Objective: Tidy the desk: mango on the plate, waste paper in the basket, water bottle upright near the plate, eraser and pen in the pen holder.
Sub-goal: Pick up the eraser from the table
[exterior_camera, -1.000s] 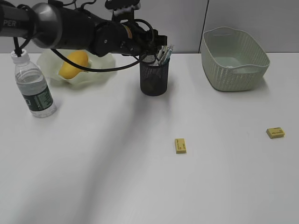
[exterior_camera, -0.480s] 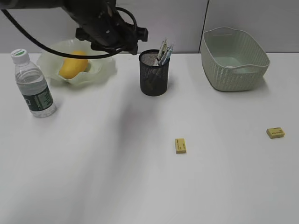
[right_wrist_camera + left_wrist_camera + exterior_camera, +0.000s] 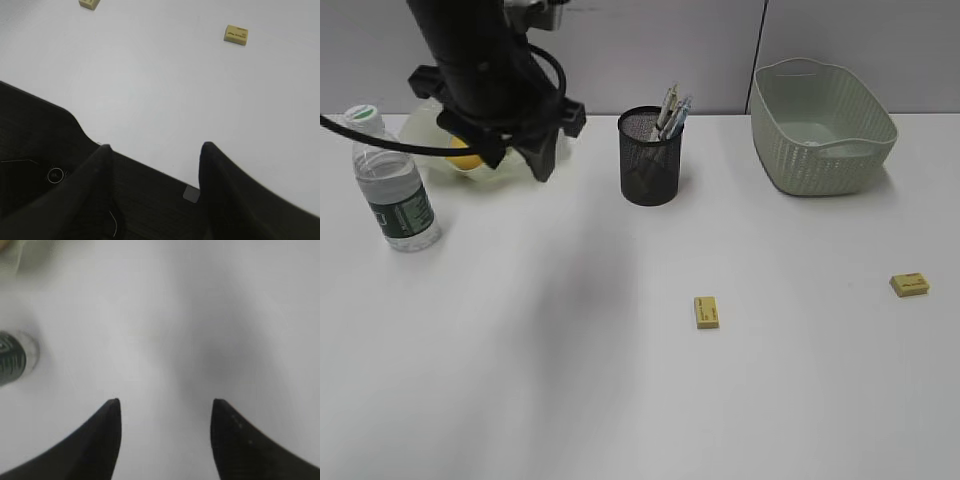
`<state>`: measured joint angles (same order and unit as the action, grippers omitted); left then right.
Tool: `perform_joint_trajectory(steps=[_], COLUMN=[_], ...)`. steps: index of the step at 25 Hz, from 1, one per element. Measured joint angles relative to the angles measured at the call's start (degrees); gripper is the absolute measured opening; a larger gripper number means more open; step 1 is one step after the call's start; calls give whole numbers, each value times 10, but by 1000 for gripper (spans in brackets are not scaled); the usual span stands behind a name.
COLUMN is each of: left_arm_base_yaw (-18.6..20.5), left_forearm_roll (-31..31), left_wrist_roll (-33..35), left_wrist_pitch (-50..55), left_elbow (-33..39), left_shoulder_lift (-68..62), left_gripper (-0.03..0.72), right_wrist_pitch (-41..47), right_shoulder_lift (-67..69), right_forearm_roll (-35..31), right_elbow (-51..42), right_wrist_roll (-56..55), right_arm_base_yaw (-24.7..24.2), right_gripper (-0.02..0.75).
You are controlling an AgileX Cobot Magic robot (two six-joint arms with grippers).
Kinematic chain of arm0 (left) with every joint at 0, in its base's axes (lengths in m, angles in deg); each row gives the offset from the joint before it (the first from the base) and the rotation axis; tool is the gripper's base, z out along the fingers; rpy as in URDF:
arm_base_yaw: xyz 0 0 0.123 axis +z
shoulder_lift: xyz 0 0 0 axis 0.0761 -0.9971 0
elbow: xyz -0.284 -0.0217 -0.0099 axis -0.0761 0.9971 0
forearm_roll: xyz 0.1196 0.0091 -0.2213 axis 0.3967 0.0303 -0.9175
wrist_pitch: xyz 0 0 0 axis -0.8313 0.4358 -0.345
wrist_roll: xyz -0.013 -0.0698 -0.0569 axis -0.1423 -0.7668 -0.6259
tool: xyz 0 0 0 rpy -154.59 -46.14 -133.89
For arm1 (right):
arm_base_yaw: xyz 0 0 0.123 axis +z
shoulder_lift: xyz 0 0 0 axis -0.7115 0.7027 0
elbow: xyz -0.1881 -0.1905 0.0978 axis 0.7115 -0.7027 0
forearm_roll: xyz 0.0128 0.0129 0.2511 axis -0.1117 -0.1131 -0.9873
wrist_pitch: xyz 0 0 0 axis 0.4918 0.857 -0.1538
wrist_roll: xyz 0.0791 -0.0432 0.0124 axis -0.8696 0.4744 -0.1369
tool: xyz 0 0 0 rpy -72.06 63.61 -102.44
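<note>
Desk (image 3: 520, 400) still holds 2 yellow erasers.
You have the left gripper (image 3: 515, 160) released and empty by the plate (image 3: 555, 140) at the back left edge; bring it down squarely over the middle eraser (image 3: 706, 311), long axis running front to back. Right gripper (image 3: 152, 150) released, empty.

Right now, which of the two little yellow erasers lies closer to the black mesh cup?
The eraser near the middle of the desk, straight in front of the pen holder. The other eraser sits far off by the right edge.
</note>
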<state>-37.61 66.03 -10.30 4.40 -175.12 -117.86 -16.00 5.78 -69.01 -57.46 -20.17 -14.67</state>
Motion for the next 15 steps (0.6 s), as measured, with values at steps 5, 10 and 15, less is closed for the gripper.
perform_joint_trajectory(steps=[5, 10, 15], left_arm_base_yaw=[0, -17, -40], left_forearm_roll=[0, 1, -1], left_wrist_roll=[8, 10, 11], left_wrist_pitch=[45, 46, 24], left_elbow=[15, 89, 212], left_shoulder_lift=[12, 88, 205], left_gripper=[427, 426, 425], right_wrist_pitch=[0, 0, 0], right_shoulder_lift=[0, 0, 0], right_forearm_roll=[0, 0, 0], right_elbow=[0, 0, 0], right_wrist_roll=[0, 1, 1], right_arm_base_yaw=[0, 0, 0], right_gripper=[438, 438, 438])
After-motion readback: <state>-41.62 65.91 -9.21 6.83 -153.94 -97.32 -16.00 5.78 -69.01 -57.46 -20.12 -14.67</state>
